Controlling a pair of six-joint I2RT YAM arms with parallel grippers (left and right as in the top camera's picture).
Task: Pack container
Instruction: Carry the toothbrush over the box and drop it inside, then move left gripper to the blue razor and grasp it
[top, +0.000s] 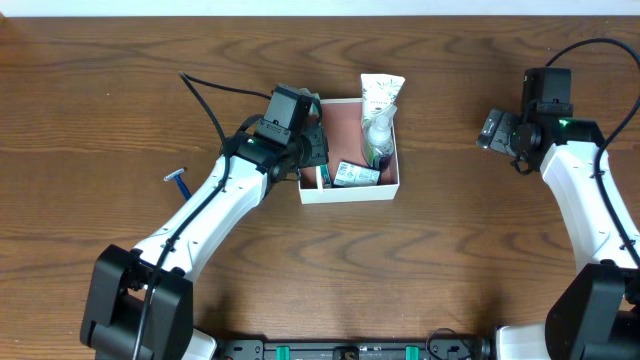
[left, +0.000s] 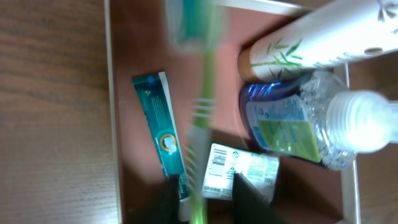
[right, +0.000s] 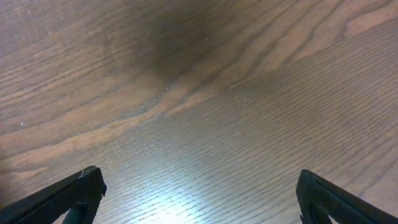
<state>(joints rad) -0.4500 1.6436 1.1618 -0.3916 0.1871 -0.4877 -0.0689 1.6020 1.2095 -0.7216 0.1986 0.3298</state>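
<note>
Left jaws are right over the container (top: 347, 191), pointing down into its left half, with the green toothbrush (left: 203, 112) running up between the two fingers (left: 252, 199). The brush is blurred and looks thinner than the gap, so I can't tell if I'm gripping it or it's loose. To place it well, I should lay it flat along the free strip beside the toothpaste (left: 158, 127), clear of the small carton (left: 241, 171), blue bottle (left: 289, 127) and white tube (left: 317, 40), get it low, then open up. Right jaws are wide open and empty over bare counter (right: 205, 93), well to the container's right. The razor (top: 177, 178) lies out on the counter to the left.
</note>
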